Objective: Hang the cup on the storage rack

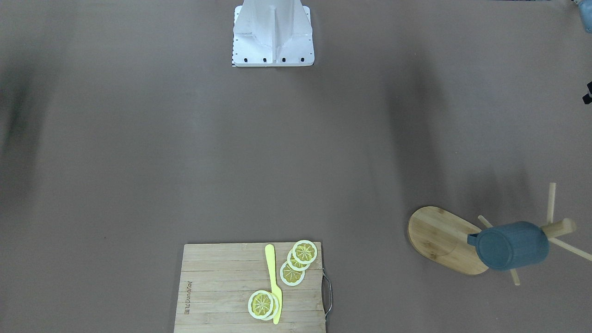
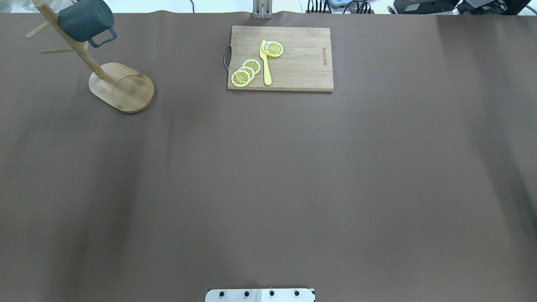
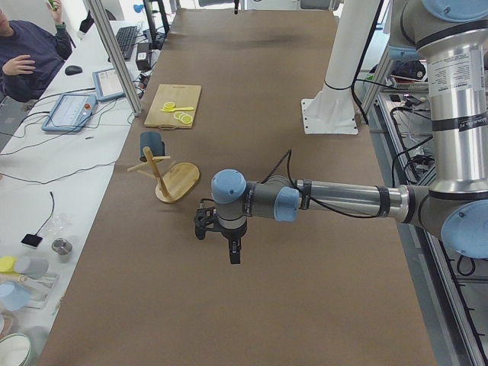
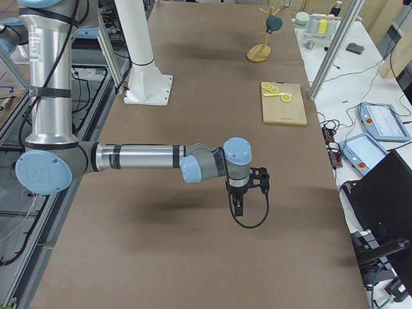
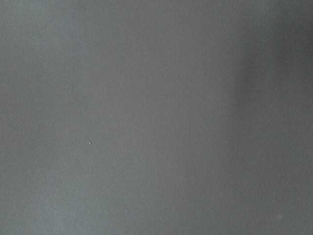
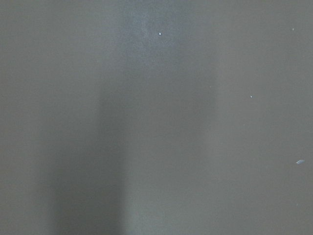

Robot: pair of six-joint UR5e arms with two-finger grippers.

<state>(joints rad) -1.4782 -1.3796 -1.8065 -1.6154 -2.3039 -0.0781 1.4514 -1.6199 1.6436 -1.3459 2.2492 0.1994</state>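
The slate blue-grey cup [image 2: 86,20] sits mouth-first over a peg of the bamboo storage rack [image 2: 123,87], at the table's far left corner. In the front-facing view the cup [image 1: 511,245] lies tilted on its side beside the rack's post, above the oval base [image 1: 439,238]. My left gripper [image 3: 233,254] shows only in the exterior left view. It points down over bare table, well clear of the rack [image 3: 177,181]; I cannot tell whether it is open or shut. My right gripper [image 4: 238,206] shows only in the exterior right view, far from the cup [image 4: 274,23], state unclear. Both wrist views show only brown table.
A rectangular bamboo cutting board [image 2: 300,63] lies at the table's far middle with lemon slices [image 2: 245,72] and a yellow knife [image 2: 265,63]. The robot's white base [image 1: 273,34] stands at the near edge. A person [image 3: 27,49] sits at a side desk.
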